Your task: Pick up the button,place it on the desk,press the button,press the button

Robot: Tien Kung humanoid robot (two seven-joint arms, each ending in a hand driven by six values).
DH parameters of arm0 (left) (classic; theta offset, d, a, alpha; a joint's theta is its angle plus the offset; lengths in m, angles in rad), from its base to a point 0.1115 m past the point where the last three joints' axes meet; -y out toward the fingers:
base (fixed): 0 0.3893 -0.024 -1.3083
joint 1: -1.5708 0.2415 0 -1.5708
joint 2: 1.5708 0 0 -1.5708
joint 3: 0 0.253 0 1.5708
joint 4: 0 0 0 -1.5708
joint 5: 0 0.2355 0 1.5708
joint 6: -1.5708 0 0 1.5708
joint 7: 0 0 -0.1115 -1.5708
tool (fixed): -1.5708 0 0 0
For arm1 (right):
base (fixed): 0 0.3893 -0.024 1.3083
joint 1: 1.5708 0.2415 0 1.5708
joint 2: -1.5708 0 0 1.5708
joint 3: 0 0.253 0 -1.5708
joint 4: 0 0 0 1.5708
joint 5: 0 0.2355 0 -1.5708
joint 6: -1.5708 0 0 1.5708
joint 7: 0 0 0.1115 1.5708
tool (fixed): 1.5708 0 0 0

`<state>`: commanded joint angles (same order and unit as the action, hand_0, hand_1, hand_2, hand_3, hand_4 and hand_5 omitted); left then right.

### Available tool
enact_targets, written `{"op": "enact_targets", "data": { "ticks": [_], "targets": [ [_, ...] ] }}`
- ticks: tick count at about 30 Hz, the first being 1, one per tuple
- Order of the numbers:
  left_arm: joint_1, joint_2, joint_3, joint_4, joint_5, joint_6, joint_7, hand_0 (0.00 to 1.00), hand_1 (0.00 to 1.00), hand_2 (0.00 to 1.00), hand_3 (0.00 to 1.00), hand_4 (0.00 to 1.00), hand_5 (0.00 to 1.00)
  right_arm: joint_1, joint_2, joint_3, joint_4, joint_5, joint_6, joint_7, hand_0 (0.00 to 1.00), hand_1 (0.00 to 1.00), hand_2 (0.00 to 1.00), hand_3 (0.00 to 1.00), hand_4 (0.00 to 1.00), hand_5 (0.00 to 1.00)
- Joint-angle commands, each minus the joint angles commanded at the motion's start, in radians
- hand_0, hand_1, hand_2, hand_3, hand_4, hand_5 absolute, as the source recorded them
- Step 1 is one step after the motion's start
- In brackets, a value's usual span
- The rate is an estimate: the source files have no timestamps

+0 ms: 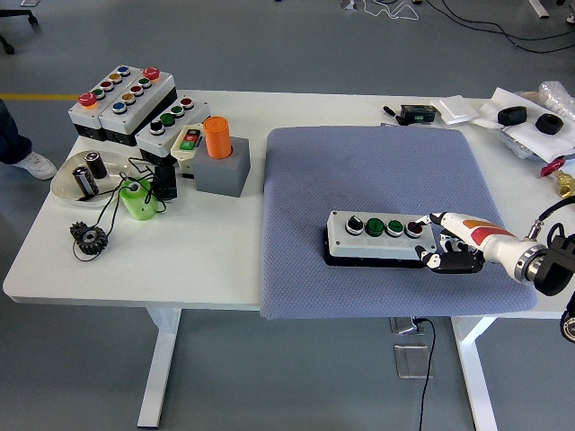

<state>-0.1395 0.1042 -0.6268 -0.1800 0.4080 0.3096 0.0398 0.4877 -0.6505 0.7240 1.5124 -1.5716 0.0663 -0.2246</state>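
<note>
The button box [382, 238], a grey four-button control station on a black base, lay flat on the blue-grey mat [377, 171] toward the table's [180, 269] right near corner. The right hand [456, 244] clasped its right end, thumb over the top by the last button and fingers curled around the end face. The left hand was not in view. The box appeared rigid, hard-shelled and moderately heavy for its size; its smooth plastic sides could slip, so a grasp across one short end, or spanning the long sides clear of the buttons, seemed best. Other button boxes [135, 99] stood at the far left corner, well apart.
</note>
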Motion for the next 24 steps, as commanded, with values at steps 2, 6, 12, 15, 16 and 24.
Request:
{"op": "enact_targets", "data": {
  "ticks": [2, 6, 12, 15, 16, 24],
  "targets": [
    [0.001, 0.000, 0.004, 0.000, -0.002, -0.001, 0.000, 0.644, 0.700, 0.700, 0.501, 0.318, 0.998, -0.004, -0.002, 0.012, 0.009, -0.005, -0.006, 0.002, 0.174, 0.002, 0.116, 0.749, 0.543, 0.538],
    [0.003, 0.000, 0.007, 0.000, -0.002, -0.002, -0.001, 0.644, 0.701, 0.700, 0.500, 0.317, 0.998, -0.011, -0.010, 0.044, 0.031, -0.011, -0.016, 0.004, 0.176, 0.002, 0.116, 0.749, 0.542, 0.536],
    [0.007, 0.000, 0.003, 0.000, 0.006, -0.002, 0.001, 0.644, 0.701, 0.700, 0.500, 0.317, 0.998, -0.014, -0.024, 0.068, 0.057, -0.014, -0.013, 0.001, 0.177, 0.002, 0.116, 0.748, 0.543, 0.536],
    [0.009, -0.001, 0.003, 0.000, 0.011, -0.002, 0.002, 0.644, 0.701, 0.700, 0.500, 0.317, 0.998, -0.019, -0.028, 0.071, 0.060, -0.018, -0.012, 0.000, 0.177, 0.002, 0.116, 0.748, 0.543, 0.536],
    [0.009, -0.001, 0.003, 0.000, 0.011, -0.002, 0.003, 0.644, 0.701, 0.700, 0.500, 0.317, 0.998, -0.020, -0.028, 0.072, 0.060, -0.018, -0.012, 0.000, 0.177, 0.002, 0.116, 0.748, 0.543, 0.536],
    [0.014, -0.004, -0.012, 0.000, 0.034, -0.001, 0.009, 0.643, 0.701, 0.699, 0.500, 0.316, 0.998, -0.022, -0.027, 0.079, 0.044, -0.020, -0.018, 0.003, 0.176, 0.002, 0.117, 0.747, 0.542, 0.534]
  ]
}}
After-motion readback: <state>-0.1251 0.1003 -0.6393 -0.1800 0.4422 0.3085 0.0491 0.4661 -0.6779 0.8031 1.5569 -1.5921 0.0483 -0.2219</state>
